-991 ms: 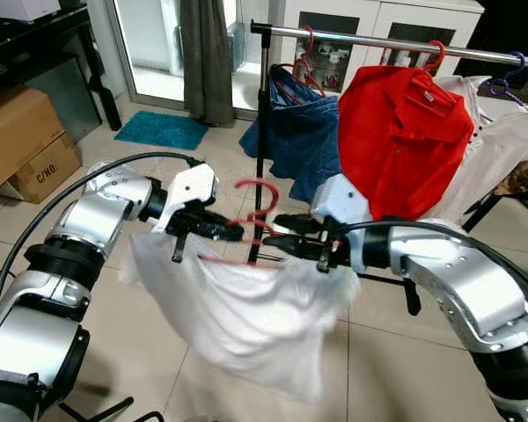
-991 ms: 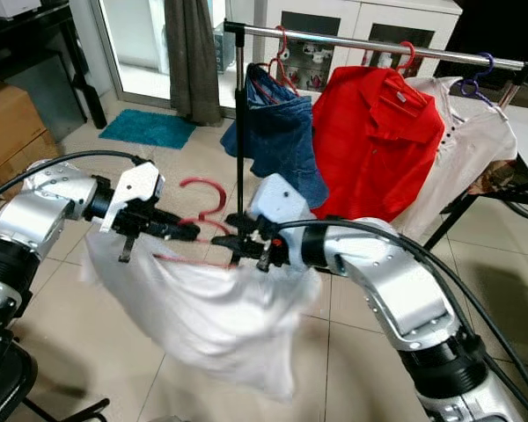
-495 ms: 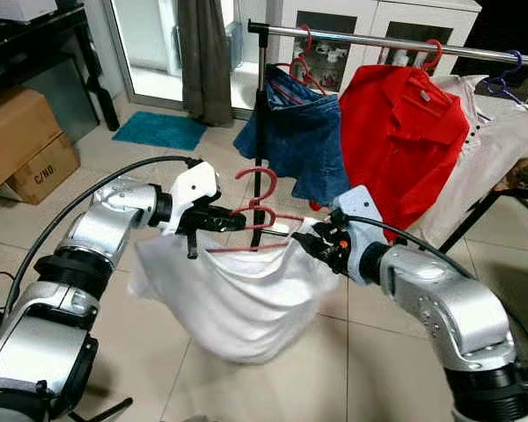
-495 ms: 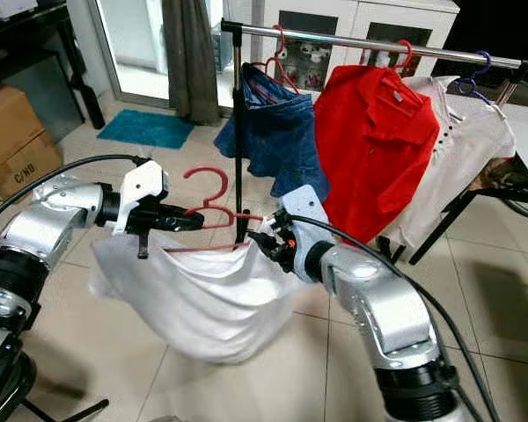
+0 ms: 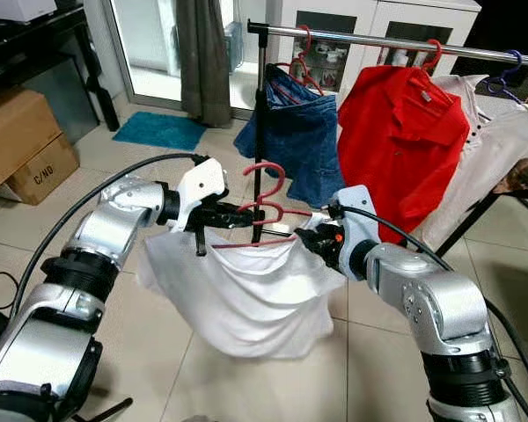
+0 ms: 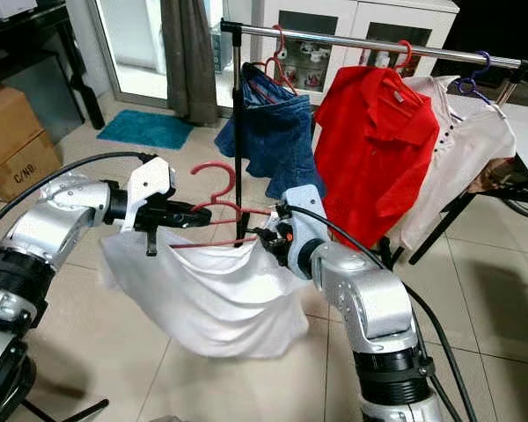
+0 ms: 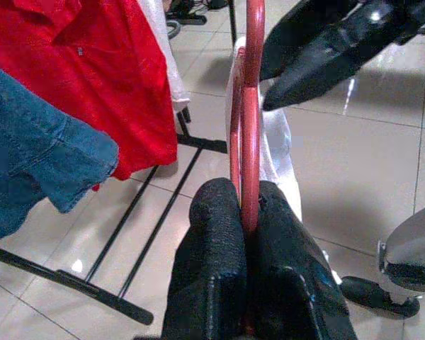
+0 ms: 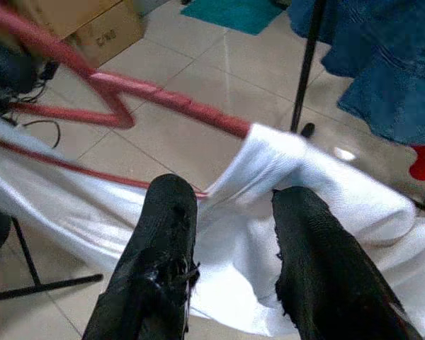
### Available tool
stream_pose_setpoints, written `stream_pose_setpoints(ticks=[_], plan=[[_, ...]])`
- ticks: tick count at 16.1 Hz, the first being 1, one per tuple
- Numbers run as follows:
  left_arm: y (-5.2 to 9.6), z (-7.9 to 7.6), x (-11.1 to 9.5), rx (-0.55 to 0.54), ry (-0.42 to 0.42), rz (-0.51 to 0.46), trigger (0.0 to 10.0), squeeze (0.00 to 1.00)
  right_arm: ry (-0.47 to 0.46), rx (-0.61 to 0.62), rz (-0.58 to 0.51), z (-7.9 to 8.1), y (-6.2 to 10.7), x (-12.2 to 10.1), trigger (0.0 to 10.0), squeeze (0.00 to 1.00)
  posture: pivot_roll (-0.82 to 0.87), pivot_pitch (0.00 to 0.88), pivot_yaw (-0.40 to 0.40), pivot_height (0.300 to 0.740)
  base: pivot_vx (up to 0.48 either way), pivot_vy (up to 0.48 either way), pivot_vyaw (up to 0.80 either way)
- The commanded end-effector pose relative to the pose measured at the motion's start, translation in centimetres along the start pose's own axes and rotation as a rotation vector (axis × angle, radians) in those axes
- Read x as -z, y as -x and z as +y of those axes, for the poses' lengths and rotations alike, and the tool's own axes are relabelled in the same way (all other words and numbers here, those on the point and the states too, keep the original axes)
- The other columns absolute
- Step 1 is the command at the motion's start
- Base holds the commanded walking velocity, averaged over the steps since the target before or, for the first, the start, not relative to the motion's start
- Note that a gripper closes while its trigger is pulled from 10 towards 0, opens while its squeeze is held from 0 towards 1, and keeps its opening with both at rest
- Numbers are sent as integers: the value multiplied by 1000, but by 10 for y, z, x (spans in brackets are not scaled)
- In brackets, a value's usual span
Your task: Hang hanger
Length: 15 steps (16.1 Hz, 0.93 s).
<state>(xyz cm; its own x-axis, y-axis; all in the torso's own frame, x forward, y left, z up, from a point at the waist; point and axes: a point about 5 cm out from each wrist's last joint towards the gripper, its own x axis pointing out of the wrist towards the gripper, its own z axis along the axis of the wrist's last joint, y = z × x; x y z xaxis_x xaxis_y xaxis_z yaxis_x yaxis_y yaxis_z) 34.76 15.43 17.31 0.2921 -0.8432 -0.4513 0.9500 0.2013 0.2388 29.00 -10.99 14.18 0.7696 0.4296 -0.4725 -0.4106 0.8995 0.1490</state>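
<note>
A red hanger (image 5: 268, 181) carries a white garment (image 5: 246, 290) that sags below it, in front of the clothes rack. My left gripper (image 5: 246, 212) is shut on the hanger's neck, just under the hook; in the left wrist view both fingers (image 7: 216, 234) clamp the red bar (image 7: 253, 71). My right gripper (image 5: 304, 236) is at the hanger's right shoulder. In the right wrist view it (image 8: 234, 191) is open, fingers apart over the white cloth (image 8: 326, 205), with the red hanger arm (image 8: 163, 99) just beyond the tips.
The rack's metal rail (image 5: 378, 40) runs across the top, with its black post (image 5: 259, 114) right behind the hanger. A denim garment (image 5: 295, 141), a red shirt (image 5: 396, 141) and a white shirt (image 5: 502, 149) hang on it. Cardboard boxes (image 5: 18, 132) stand at the left.
My left gripper has carried the hanger and garment slightly to the right, toward the rack post. The right arm has moved out and down to the hanger's right shoulder.
</note>
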Motion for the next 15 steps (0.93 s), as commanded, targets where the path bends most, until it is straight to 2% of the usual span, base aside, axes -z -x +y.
stream_pose_setpoints(ticks=[1, 2, 3, 4, 5, 7, 8, 9, 10, 15], plan=[[2, 3, -10, -16, -26, -34, 0, 0, -32, 26, -14, -5, -1, -4, 10000, 0, -178, 0, 3, 740, 0, 0, 0], [2, 2, -10, -17, -28, -34, 0, 0, -41, 33, -13, -5, -1, -5, 8745, 0, -175, 0, 2, 740, 0, 0, 0], [1, 2, -11, -17, -30, -35, 0, 0, -48, 41, -7, -6, -2, -4, 5882, 0, -175, 0, 2, 740, 0, 0, 0], [1, 2, -12, -17, -31, -36, 0, 0, -52, 45, -4, -6, -2, -3, 5882, 0, -175, 0, 2, 740, 0, 0, 0], [1, 1, -12, -17, -31, -36, 0, 0, -55, 47, -2, -6, -3, -3, 4863, 0, -175, 0, 2, 740, 0, 0, 0], [1, 0, -14, -11, -37, -35, 0, 0, -72, 62, -3, -8, -4, -1, 2039, 0, -173, 0, 2, 740, 0, 0, 0], [2, 0, -13, -11, -36, -31, 0, 0, -74, 64, -4, -9, -4, -2, 1176, 0, -174, 0, 2, 740, 0, 0, 0], [2, 0, -13, -12, -36, -30, 0, 0, -74, 64, -4, -9, -4, -2, 1176, 0, -174, 0, 2, 740, 0, 0, 0], [2, 0, -13, -13, -35, -26, 0, 0, -76, 66, -5, -9, -4, -2, 157, 0, -173, 0, 2, 740, 0, 0, 0], [3, -1, -10, -22, -25, -8, 0, 0, -77, 61, -14, -8, -5, -2, 0, 0, -171, 0, 2, 740, 0, 0, 0]])
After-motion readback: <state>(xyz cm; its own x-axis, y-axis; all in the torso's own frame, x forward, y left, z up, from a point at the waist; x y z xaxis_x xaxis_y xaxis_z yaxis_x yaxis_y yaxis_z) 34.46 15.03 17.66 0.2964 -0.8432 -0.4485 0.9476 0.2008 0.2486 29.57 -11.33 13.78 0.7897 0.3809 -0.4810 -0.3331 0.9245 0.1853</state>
